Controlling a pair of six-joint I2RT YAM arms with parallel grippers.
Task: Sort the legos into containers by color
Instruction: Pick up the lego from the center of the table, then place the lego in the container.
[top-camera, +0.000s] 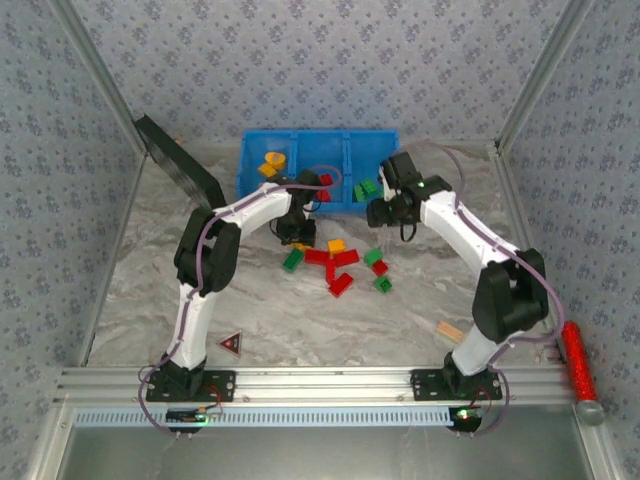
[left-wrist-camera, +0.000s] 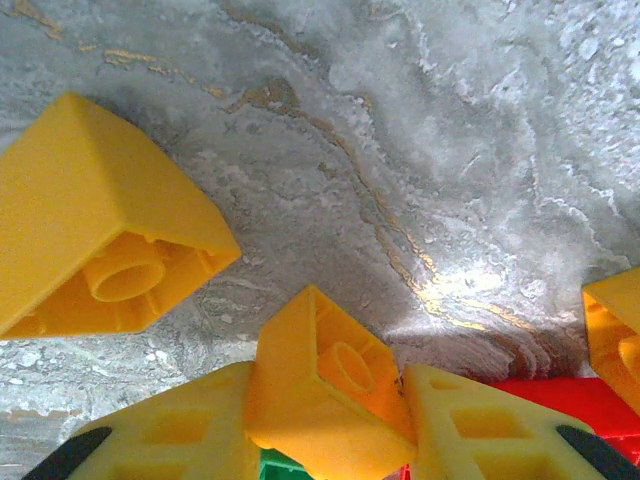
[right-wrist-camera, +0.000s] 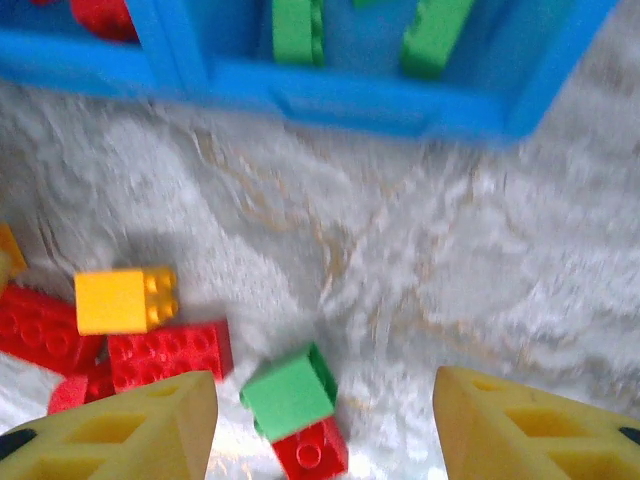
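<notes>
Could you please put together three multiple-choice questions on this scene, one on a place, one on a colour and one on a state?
1. In the top view, which compartment of the blue bin holds the green bricks?
A. left
B. middle
C. right

2. What colour is the brick between the left claw's fingers?
A. red
B. green
C. yellow

3. How does the right claw stand?
A. open, holding nothing
B. shut on a red brick
C. shut on a green brick

Answers:
1 C: the green bricks lie in the right-hand compartment.
2 C: the left wrist view shows a yellow brick pinched between the fingers.
3 A: its fingers stand wide apart and touch nothing.
</notes>
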